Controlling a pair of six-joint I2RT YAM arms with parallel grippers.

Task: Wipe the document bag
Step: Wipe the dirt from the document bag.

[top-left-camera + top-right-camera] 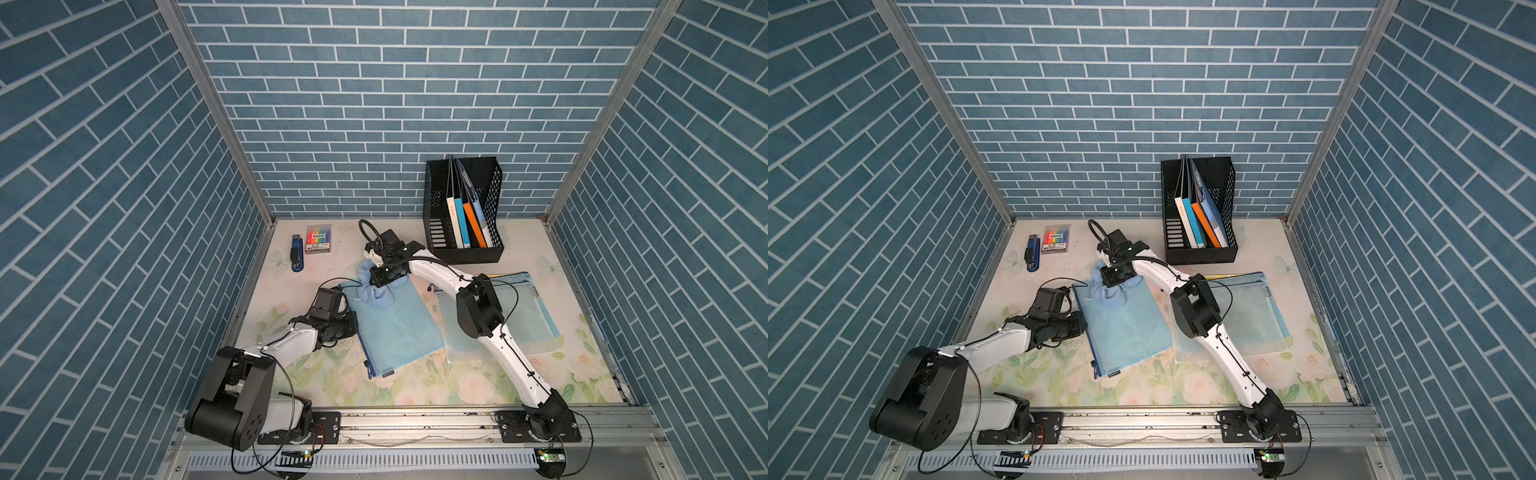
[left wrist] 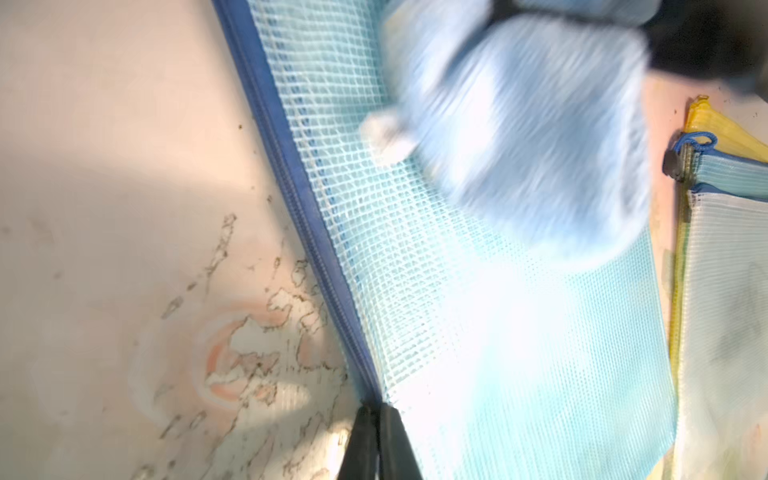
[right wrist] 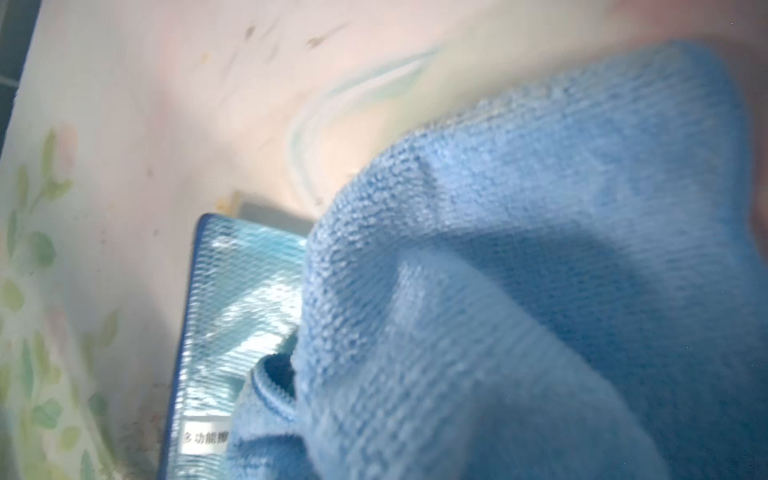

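- The desk [image 1: 316,386] carries the blue mesh document bag [image 1: 395,332], which lies flat.
- A black file rack [image 1: 465,254] stands past the bag's far end, apart from it.
- A light blue cloth [image 1: 376,296] sits bunched on the bag's far end.
- The right claw [image 1: 383,282] pinches that cloth from above the bag.
- The left claw [image 2: 377,436], pressed together, has its tips at the bag's zipper edge.
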